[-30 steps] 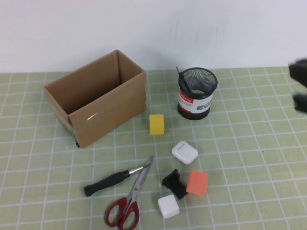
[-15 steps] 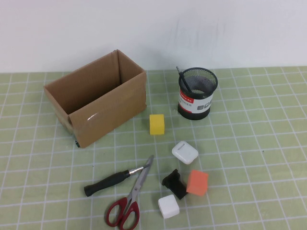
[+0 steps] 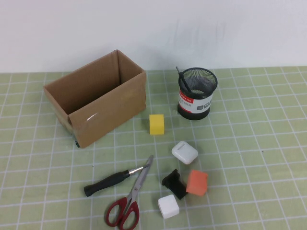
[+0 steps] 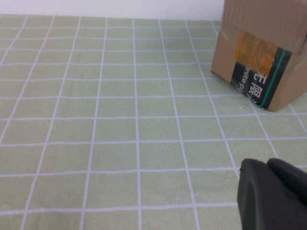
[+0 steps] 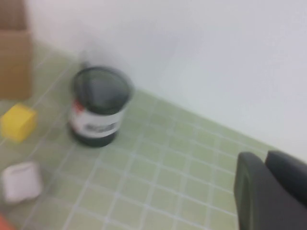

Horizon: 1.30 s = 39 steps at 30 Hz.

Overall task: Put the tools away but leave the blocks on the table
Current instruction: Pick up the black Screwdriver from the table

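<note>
The black-handled screwdriver [image 3: 111, 182] lies at the front of the green grid table [image 3: 268, 143], its shaft under the blades of the red-handled scissors [image 3: 128, 203]. The thin black rod [image 3: 184, 80] stands in the black mesh cup [image 3: 196, 93]. The yellow block [image 3: 157, 124], orange block [image 3: 197, 182] and white block [image 3: 168, 206] sit on the mat. Neither gripper shows in the high view. My left gripper [image 4: 266, 165] is shut and empty above bare mat near the box corner [image 4: 261, 52]. My right gripper [image 5: 264, 160] is shut and empty, well off from the cup [image 5: 99, 106].
An open cardboard box [image 3: 96, 98] stands at the back left. A white earbud case [image 3: 184, 152] and a small black clip [image 3: 173, 182] lie between the blocks. The white wall runs along the back. The right wrist view also shows the yellow block [image 5: 18, 122].
My right gripper showed at the right edge of the high view one second ago and has since left that view. The objects have not moved.
</note>
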Each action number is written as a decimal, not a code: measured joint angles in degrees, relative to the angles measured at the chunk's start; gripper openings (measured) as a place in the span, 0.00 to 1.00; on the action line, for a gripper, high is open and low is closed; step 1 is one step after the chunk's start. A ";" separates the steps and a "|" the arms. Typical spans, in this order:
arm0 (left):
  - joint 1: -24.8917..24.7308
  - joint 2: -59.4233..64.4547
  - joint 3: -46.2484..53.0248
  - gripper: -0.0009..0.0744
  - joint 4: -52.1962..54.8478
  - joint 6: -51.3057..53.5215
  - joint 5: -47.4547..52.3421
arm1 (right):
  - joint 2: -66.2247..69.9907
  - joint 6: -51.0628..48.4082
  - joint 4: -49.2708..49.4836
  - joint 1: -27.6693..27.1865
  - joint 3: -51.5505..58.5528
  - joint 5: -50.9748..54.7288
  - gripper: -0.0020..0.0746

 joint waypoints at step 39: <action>0.00 0.00 0.00 0.01 0.00 0.00 0.00 | -37.24 -4.31 10.04 -13.24 38.95 4.44 0.02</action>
